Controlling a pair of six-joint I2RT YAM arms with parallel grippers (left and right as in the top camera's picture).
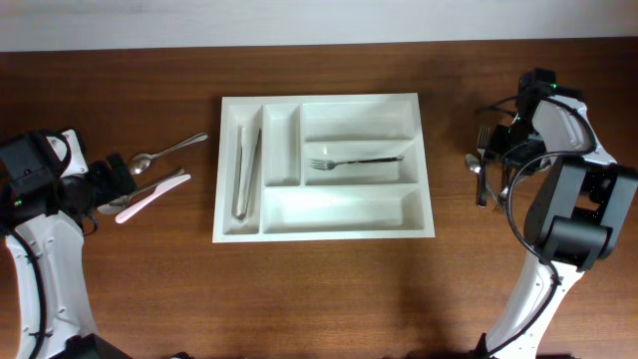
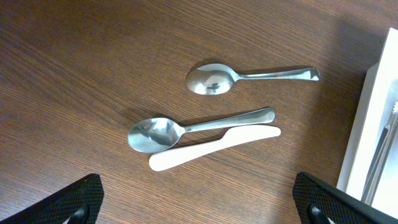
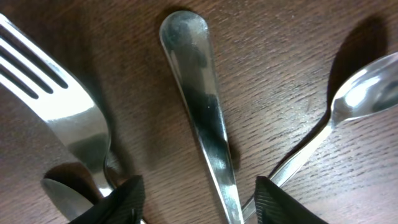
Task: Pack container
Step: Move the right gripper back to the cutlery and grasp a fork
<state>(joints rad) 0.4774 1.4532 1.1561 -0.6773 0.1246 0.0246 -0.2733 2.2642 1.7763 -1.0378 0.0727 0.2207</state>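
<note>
The white five-compartment container (image 1: 319,100) lies mid-table. Two metal knives lie in its left upright compartment and a fork (image 1: 354,161) in the middle long one. My left gripper (image 2: 199,208) is open and empty, just short of two metal spoons (image 2: 214,79) (image 2: 155,134) and a white plastic knife (image 2: 211,147) to the left of the container. My right gripper (image 3: 199,199) is open, low over cutlery to the right of the container. Its fingers straddle a metal handle (image 3: 205,118), with a fork (image 3: 68,106) and a spoon (image 3: 367,93) on either side.
The container's left wall (image 2: 373,124) shows at the right edge of the left wrist view. In the overhead view the left gripper (image 1: 112,184) sits near the left table edge and the right gripper (image 1: 498,160) near the right cutlery pile (image 1: 478,165).
</note>
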